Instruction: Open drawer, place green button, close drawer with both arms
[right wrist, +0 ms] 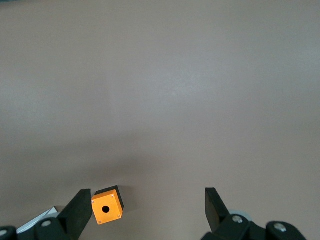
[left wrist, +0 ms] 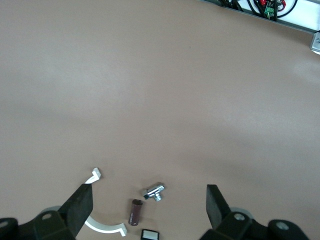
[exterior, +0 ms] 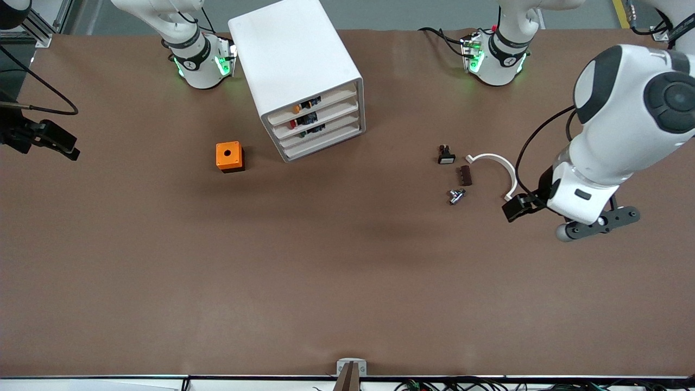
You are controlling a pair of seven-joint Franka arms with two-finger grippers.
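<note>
Drawer (exterior: 321,136) sits shut in the cabinet (exterior: 293,60), upper middle of frame (green speck behind its front; you can't confirm it's the button). Left pincer (left wrist: 150,199) hangs spread above the small parts; right pincer (right wrist: 147,200) spread above the worktop (exterior: 347,271), orange box (right wrist: 107,206) beside one finger.

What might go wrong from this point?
The drawer sits shut among three tightly stacked others, so a wrong pull is possible. The left gripper, fingers open, hangs near closely grouped small parts; it may catch the black white-faced button. The right gripper waits open near the orange box.
</note>
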